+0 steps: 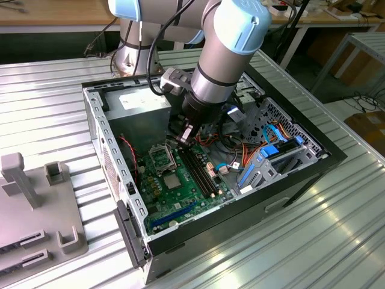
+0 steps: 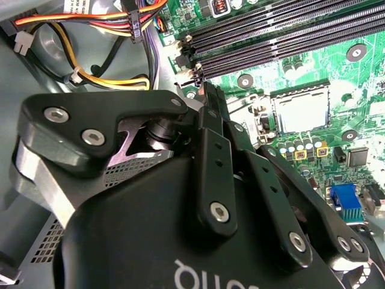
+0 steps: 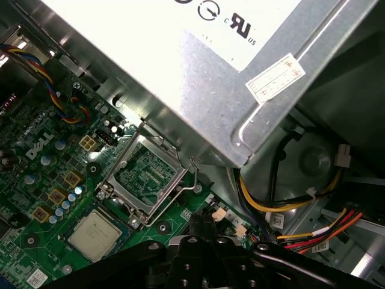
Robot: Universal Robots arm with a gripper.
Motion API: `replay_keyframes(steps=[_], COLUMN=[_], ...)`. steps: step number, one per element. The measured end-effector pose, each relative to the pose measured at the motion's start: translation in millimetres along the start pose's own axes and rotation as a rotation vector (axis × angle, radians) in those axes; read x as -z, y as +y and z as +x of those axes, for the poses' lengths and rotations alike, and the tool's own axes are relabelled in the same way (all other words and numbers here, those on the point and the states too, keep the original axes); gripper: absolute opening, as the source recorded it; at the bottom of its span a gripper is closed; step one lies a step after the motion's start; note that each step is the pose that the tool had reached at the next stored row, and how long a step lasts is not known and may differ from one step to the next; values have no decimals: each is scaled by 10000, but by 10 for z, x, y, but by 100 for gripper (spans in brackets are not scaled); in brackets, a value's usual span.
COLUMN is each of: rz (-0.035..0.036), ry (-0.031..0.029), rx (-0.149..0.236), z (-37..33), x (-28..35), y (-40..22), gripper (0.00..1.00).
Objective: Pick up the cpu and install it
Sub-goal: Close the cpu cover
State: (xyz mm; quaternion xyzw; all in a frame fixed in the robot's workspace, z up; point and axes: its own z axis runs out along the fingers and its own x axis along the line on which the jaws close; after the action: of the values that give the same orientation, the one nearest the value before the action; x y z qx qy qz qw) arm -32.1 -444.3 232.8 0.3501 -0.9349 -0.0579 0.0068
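The exterior view takes in the whole open black-and-grey metal computer case (image 1: pixel 96 114) lying on a ribbed metal table (image 1: pixel 313 241), with the grey robot arm (image 1: pixel 225 54) reaching down into it and the black gripper (image 1: pixel 187 133) hanging just above the green motherboard (image 1: pixel 186 192) near the long black memory slots (image 1: pixel 201 171). In that view the cpu (image 1: pixel 172 182), a small flat square chip with a silver-grey metal top, lies on the board at about 6 o'clock from the socket's open silver-grey metal frame (image 1: pixel 161 159), just beside it. The first wrist view brings out what the exterior one cannot: the socket's (image 3: pixel 144 177) metal load frame is swung up, the green board showing through it, and the cpu (image 3: pixel 96 235) sits flat in the socket, under the edge of the silver power supply box (image 3: pixel 198 72). The second wrist view shows four parallel memory slots (image 2: pixel 283 30), the cpu (image 2: pixel 302 111) in a square surround, and a bundle of yellow, orange and red wires (image 2: pixel 108 24). The gripper's black linkage (image 2: pixel 216 180) crowds both wrist views, yet its fingertips meet in a narrow point with nothing seen between them, so the jaws look closed and empty. The case also holds blue drive brackets (image 1: pixel 267 159) at 3 o'clock from the board. One grey plastic fixture (image 1: pixel 30 198) stands on the table outside the case.
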Motion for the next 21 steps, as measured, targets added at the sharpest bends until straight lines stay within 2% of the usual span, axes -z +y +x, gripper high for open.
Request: replay_keyframes(steps=[5, 11, 21], rz=[0, -3, -3], ry=[-1, 12, 11], rx=[4, 116, 97], z=[-45, -33, -61], x=[-13, -40, -145], y=[51, 64, 131], gripper=[11, 11, 11])
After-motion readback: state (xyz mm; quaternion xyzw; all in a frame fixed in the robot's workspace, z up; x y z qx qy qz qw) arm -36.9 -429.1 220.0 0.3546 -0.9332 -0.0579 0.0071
